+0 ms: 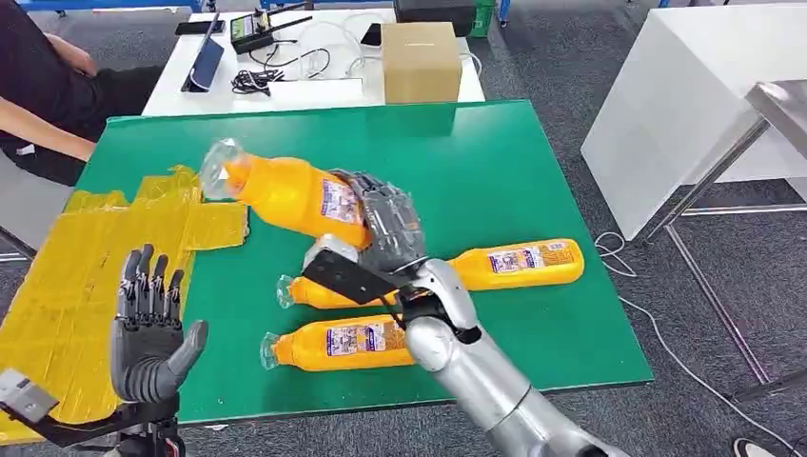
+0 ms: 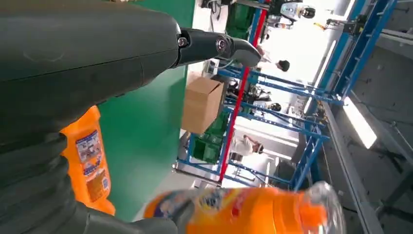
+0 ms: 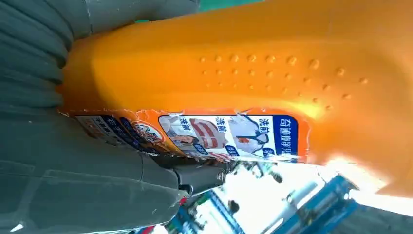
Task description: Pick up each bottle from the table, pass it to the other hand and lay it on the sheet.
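Right arm reaching up from the lower edge across the green table (image 1: 533, 181), elbow bent, right hand (image 1: 388, 221) raised above the tabletop and wrapped around the base end of an orange bottle (image 1: 290, 195) — held lifted and tilted, clear cap end pointing toward the yellow sheet (image 1: 67, 286) on the table's left part. In the right wrist view, grey palm and thumb pressed against that bottle's orange body beside its printed label (image 3: 229, 134). Left hand (image 1: 147, 333) low at the near left, over the sheet's near part, palm turned inward, dark fingers (image 1: 143, 281) upright and spread, thumb out to the side, holding nothing. Left wrist view looking past the grey thumb, with the held bottle passing blurred through the frame. Three more orange bottles lying on their sides on the green surface: one (image 1: 519, 264) to the right of the right wrist, one (image 1: 319, 293) partly hidden beneath the wrist, one (image 1: 343, 345) nearest the front edge, caps to the left. Beyond the green table — a white table (image 1: 319, 90) carrying a cardboard box (image 1: 420, 59) and cables, with a seated person (image 1: 43, 90) at the far left.
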